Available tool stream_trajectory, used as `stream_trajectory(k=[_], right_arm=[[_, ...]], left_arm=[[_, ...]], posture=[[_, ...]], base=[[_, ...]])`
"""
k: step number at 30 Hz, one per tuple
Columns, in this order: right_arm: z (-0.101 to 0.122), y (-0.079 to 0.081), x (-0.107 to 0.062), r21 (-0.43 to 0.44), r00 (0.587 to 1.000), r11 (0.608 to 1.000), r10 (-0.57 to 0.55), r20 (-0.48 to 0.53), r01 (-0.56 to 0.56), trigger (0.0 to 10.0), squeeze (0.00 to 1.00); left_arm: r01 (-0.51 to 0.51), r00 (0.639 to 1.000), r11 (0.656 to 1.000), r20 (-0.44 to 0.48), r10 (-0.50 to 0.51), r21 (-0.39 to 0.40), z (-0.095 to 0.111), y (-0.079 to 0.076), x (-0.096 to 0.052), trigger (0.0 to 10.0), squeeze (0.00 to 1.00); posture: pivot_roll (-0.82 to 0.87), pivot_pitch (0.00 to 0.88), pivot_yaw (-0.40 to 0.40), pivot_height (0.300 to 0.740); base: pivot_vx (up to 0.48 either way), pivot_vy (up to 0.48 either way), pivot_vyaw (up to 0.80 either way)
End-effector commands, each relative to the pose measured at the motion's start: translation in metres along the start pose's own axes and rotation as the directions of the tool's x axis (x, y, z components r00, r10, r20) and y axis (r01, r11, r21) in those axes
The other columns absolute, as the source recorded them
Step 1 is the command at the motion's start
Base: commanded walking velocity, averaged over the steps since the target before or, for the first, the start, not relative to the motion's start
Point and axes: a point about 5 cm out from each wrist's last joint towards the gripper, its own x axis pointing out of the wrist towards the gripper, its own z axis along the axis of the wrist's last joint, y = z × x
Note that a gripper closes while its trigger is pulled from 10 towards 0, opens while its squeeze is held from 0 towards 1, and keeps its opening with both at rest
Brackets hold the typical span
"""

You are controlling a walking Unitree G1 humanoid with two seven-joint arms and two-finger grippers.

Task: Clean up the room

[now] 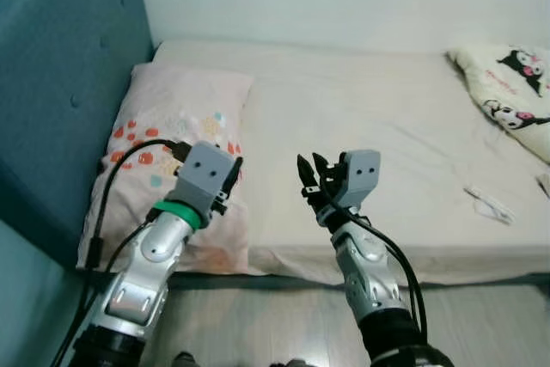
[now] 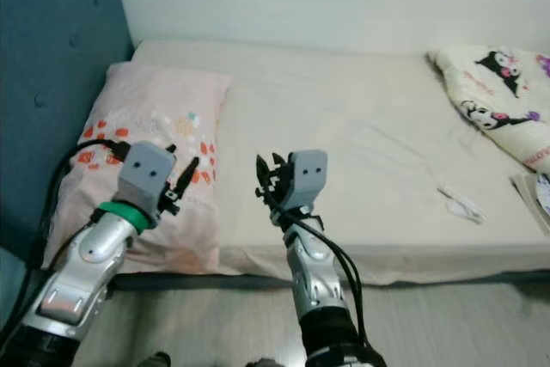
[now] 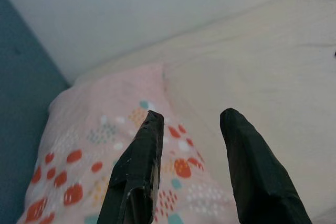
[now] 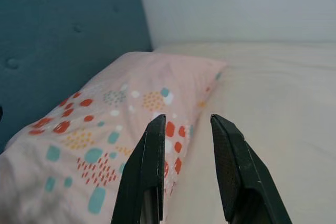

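So I'm standing at the long edge of the bed (image 1: 369, 126), a big cream mattress that runs from the teal headboard (image 1: 60, 83) on my left out to the far right. The pink spotted pillow (image 1: 176, 135) sits in the headboard corner, its near end hanging a bit over the front edge. It looks soft and light, so it'll just sag if I pinch a corner; I'd take it by the near edge with both sides. At the right end there's a cartoon-print blanket (image 1: 511, 83) bunched against the wall, floppy too, so better gathered than pinched. A small white crumpled thing (image 1: 490, 204), maybe paper, lies near the front edge on the right. My left end effector (image 1: 230, 180) hovers over the pillow's near end, fingers apart, holding nothing. My right end effector (image 1: 309, 180) hangs above the front edge mid-bed, also parted and empty. Nothing's blocking either one.
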Motion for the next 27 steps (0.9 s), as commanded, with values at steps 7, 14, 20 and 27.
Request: stream_trajectory(k=[7,14,20,27], right_arm=[[-0.0053,-0.0038,-0.0041,0.003,1.000,1.000,-0.014,-0.017,0.014,10.0,0.00],[-0.0056,-0.0037,-0.0047,0.003,1.000,1.000,-0.014,-0.017,0.014,10.0,0.00],[-0.0060,-0.0034,-0.0053,0.004,1.000,1.000,-0.014,-0.016,0.014,10.0,0.00],[-0.0057,-0.0026,-0.0049,0.008,1.000,1.000,-0.014,-0.013,0.014,10.0,0.00]], left_arm=[[0.016,1.000,1.000,-0.004,-0.016,0.002,-0.0020,-0.0059,0.0010,10.0,0.00],[0.015,1.000,1.000,-0.005,-0.015,0.001,-0.0024,-0.0056,0.0010,10.0,0.00],[0.015,1.000,1.000,-0.007,-0.015,0.002,-0.0026,-0.0058,0.0011,10.0,0.00],[0.015,1.000,1.000,-0.008,-0.015,0.003,-0.0030,-0.0051,0.0015,10.0,0.00]], posture=[[0.11,0.038,-0.031,0.731],[0.11,0.039,-0.031,0.731],[0.11,0.042,-0.028,0.731],[0.11,0.044,-0.026,0.731]], base=[[0.000,-0.472,0.00],[0.000,-0.462,0.00],[0.000,-0.450,0.00],[0.000,-0.441,0.00]])
